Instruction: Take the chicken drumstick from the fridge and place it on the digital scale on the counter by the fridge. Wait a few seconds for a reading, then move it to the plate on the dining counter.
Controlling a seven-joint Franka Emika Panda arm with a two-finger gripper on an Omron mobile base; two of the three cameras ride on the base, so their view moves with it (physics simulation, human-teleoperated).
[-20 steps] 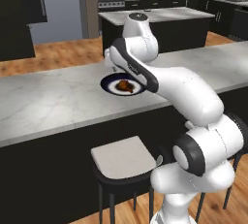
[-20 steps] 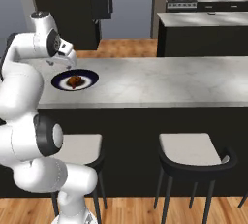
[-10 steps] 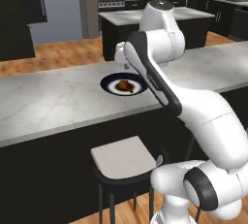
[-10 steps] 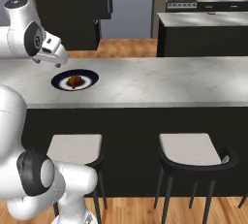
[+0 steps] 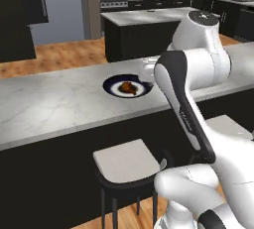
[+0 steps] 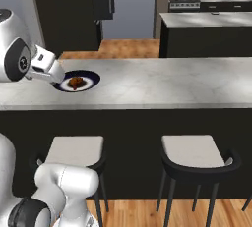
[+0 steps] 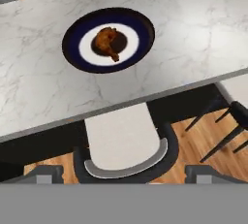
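The small reddish-brown glossy chicken drumstick [image 7: 108, 42] lies on the white centre of the round navy-rimmed plate [image 7: 75, 56], on the long grey-white marbled dining bench [image 7: 203, 29]. The pincer [image 7: 123, 174] hangs clear with jaws apart, holding nothing. Seen from the hand, the drumstick lies ahead and below. Judged: placement is complete; only withdrawal remains. A pale-seated black-legged stool [image 7: 123, 143] stands beneath.
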